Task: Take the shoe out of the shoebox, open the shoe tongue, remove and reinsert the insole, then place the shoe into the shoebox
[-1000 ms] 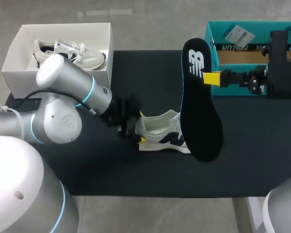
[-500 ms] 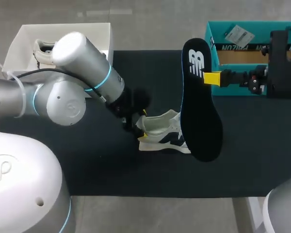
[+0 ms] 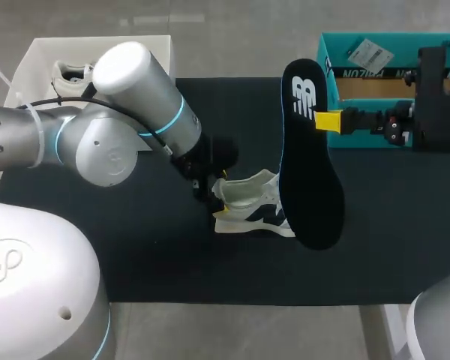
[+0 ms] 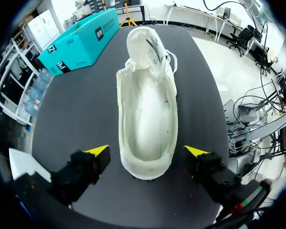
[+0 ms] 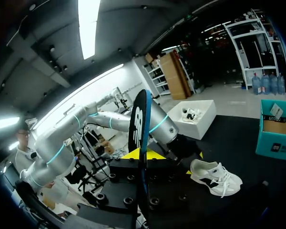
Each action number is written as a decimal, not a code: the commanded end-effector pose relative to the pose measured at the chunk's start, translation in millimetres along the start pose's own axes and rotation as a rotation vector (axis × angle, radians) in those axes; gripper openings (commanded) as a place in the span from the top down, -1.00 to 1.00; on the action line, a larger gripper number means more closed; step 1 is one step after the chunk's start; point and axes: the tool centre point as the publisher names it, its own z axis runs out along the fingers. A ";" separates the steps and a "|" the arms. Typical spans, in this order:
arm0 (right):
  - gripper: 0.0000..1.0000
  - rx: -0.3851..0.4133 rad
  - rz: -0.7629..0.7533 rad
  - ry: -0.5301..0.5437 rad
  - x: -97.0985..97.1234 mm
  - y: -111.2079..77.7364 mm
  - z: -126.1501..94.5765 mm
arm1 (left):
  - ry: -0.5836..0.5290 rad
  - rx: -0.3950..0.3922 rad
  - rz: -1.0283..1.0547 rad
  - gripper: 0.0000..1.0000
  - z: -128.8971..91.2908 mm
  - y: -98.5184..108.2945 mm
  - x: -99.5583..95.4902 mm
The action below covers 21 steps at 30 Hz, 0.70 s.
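The dark desk (image 3: pixel 135 255) carries a white box (image 3: pixel 30 82) at its far left corner and a teal box (image 3: pixel 375 73) at its far right. The left arm (image 3: pixel 135 112) comes in past the white box towards the middle; the right arm (image 3: pixel 435 97) is over the teal box. The black insole (image 3: pixel 311 172) is out of the shoe, held on edge in the air and hiding the shoe's toe in the head view. The white shoe (image 3: pixel 251 202) stands on its sole mid-desk, outside both boxes, its tongue pulled forward and its inside bare. A second shoe (image 3: pixel 71 75) lies in the white box. The right claw (image 3: pixel 326 120) is clenched on the insole's edge. The left claw (image 4: pixel 147 151) is released, its fingers on either side of the heel, not touching it.
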 end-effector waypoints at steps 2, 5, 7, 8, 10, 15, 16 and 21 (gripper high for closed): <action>1.00 -0.001 0.001 -0.002 0.4 -0.3 3.1 | -0.024 -0.165 -0.016 -1.00 -6.2 -12.5 -0.1; 1.00 -0.001 0.001 -0.002 0.4 -0.3 3.1 | -0.032 -0.231 -0.017 -1.00 -7.2 -15.6 -1.1; 1.00 -0.001 0.001 -0.002 0.4 -0.3 3.1 | -0.035 -0.255 -0.021 -1.00 -7.2 -16.5 -1.7; 1.00 -0.001 0.001 -0.002 0.4 -0.3 3.1 | -0.036 -0.255 -0.019 -1.00 -7.0 -16.9 -1.9; 1.00 -0.001 0.001 -0.002 0.4 -0.3 3.1 | -0.031 -0.261 -0.016 -1.00 -5.4 -17.2 -3.4; 1.00 -0.001 0.001 -0.002 0.4 -0.3 3.1 | -0.001 -0.273 0.005 -1.00 0.7 -16.0 -6.0; 1.00 -0.001 0.001 -0.002 0.4 -0.3 3.1 | -0.001 -0.277 0.011 -1.00 1.6 -16.2 -5.8; 1.00 -0.001 0.001 -0.002 0.4 -0.3 3.1 | 0.007 -0.282 0.021 -1.00 4.3 -17.5 -4.4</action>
